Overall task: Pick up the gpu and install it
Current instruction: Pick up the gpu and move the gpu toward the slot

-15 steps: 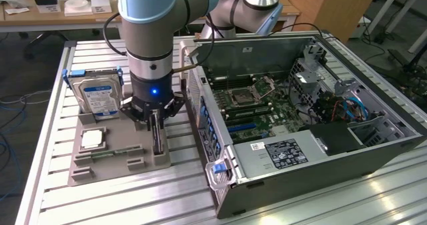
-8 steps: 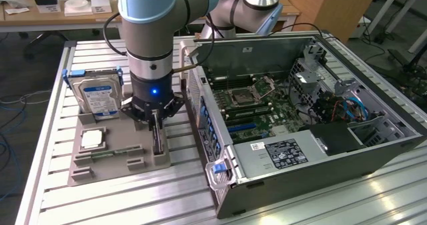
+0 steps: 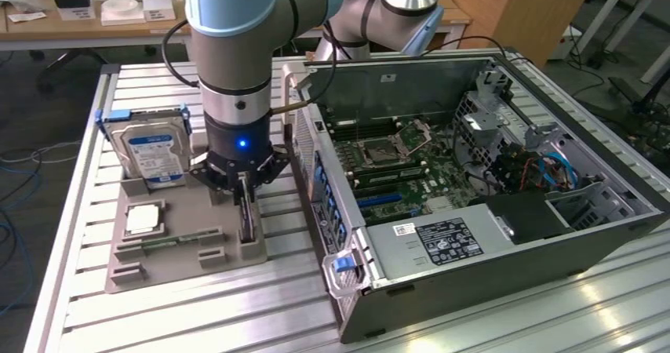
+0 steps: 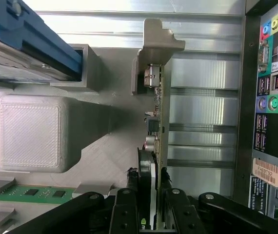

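A ribbed aluminium table [image 3: 157, 322] stands on grey floor [image 3: 27, 118], with loose cables [image 3: 12, 227] beyond its edge at the exterior view's left and a cluttered wooden desk [image 3: 31, 25] and wooden cabinet [image 3: 513, 8] behind its far edge.

Arm: a single grey arm [image 3: 238, 63] with a light blue joint cap; its last segment stands vertical and points straight down.
Wrist: a black wrist [image 3: 238, 143] with a small blue light lit, directly above the gripper.
Gripper: a black gripper [image 3: 244, 187] aimed straight down.
Fingers: the black fingers [image 4: 128, 204] are drawn close together, one against each face of the gpu [image 4: 159, 122], clamping its edge.
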Available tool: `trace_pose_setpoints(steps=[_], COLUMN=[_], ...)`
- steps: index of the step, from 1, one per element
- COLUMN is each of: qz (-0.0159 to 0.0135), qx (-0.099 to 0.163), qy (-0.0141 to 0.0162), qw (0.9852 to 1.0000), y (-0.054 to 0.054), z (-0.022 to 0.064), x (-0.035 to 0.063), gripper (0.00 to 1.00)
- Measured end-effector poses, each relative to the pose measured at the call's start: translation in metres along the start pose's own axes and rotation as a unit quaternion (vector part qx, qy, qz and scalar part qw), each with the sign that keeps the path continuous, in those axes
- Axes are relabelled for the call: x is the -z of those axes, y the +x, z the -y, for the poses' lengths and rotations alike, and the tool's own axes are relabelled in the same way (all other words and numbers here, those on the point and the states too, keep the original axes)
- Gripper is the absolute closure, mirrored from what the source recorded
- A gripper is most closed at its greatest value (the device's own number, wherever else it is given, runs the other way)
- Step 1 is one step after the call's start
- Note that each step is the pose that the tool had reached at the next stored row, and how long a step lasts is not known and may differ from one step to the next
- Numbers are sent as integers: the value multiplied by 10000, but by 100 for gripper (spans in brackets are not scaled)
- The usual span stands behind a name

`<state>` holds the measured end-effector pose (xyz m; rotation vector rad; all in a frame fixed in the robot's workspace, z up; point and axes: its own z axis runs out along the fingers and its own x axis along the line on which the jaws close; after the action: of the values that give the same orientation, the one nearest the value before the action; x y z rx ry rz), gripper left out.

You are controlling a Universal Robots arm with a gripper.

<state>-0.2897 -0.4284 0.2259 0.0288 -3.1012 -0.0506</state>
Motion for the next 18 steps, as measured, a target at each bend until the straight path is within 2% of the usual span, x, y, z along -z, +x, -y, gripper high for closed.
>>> trace_pose_setpoints(steps=[9, 18], qz=[0, 0], qx=[0, 0], qy=[0, -7], qw=[10000, 10000], y=[0, 15], z=[0, -10], x=[8, 306], gripper=[73, 73])
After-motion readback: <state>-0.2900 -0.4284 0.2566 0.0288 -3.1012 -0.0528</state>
